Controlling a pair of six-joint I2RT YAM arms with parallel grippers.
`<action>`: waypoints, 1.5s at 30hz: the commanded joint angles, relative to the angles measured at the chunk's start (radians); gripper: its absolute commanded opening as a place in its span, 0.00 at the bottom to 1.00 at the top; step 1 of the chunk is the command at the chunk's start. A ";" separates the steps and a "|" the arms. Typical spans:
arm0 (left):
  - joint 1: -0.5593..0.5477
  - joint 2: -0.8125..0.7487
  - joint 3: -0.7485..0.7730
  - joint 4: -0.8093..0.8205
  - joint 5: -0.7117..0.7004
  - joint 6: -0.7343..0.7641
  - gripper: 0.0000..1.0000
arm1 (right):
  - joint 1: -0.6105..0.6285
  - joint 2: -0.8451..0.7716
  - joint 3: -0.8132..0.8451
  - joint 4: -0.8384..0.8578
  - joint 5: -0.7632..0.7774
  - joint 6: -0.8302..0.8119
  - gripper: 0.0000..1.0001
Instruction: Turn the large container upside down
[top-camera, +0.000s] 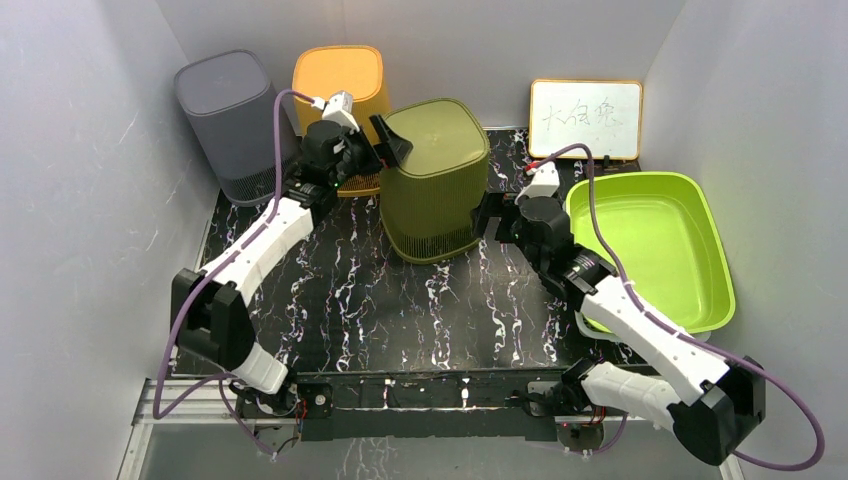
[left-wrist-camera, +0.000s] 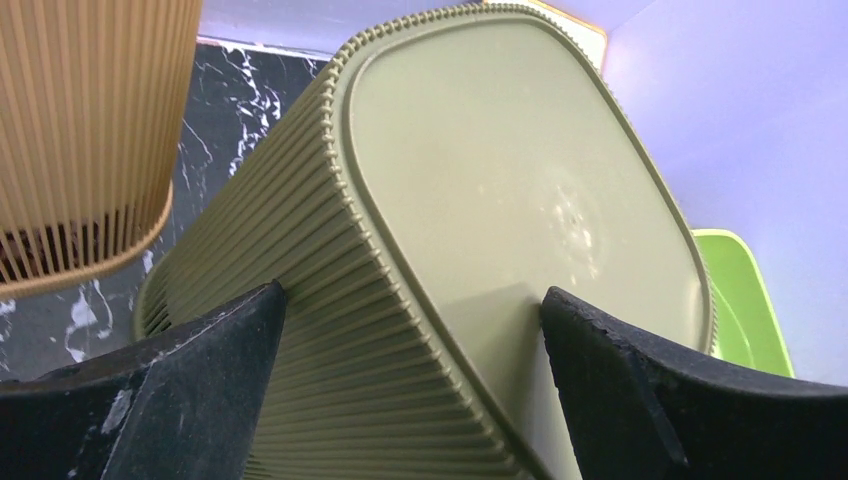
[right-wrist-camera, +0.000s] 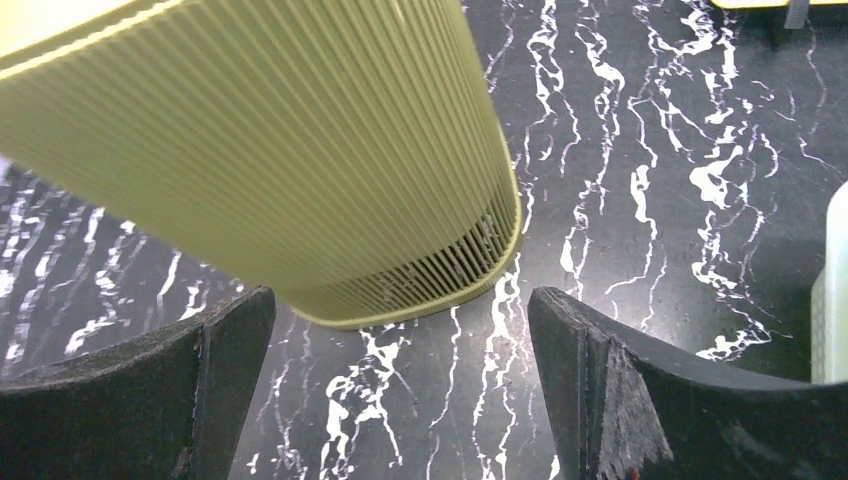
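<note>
The large olive-green ribbed container (top-camera: 435, 180) stands on the marbled black table (top-camera: 400, 310) with its flat closed base up and its slotted rim down. My left gripper (top-camera: 385, 145) is open at its upper left corner. In the left wrist view (left-wrist-camera: 412, 300) the jaws straddle the base's edge, one finger by the ribbed side and one by the flat base (left-wrist-camera: 480, 180). My right gripper (top-camera: 490, 215) is open and empty beside its lower right side. In the right wrist view (right-wrist-camera: 400, 300) the container's rim (right-wrist-camera: 400, 290) lies just ahead of the fingertips.
A grey ribbed container (top-camera: 230, 110) and an orange one (top-camera: 340, 80) stand at the back left, close behind my left arm. A whiteboard (top-camera: 585, 118) leans at the back right. A lime-green tub (top-camera: 650, 240) sits right of my right arm.
</note>
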 joint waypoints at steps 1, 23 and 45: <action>-0.008 0.057 0.123 -0.046 -0.023 0.109 0.98 | -0.003 -0.082 -0.019 -0.005 -0.071 0.038 0.98; -0.027 -0.525 -0.006 -0.562 -0.121 0.358 0.98 | 0.433 0.129 -0.166 0.477 0.160 0.237 0.98; -0.027 -0.756 -0.208 -0.622 -0.116 0.356 0.98 | 0.394 0.847 0.268 0.688 0.734 0.201 0.98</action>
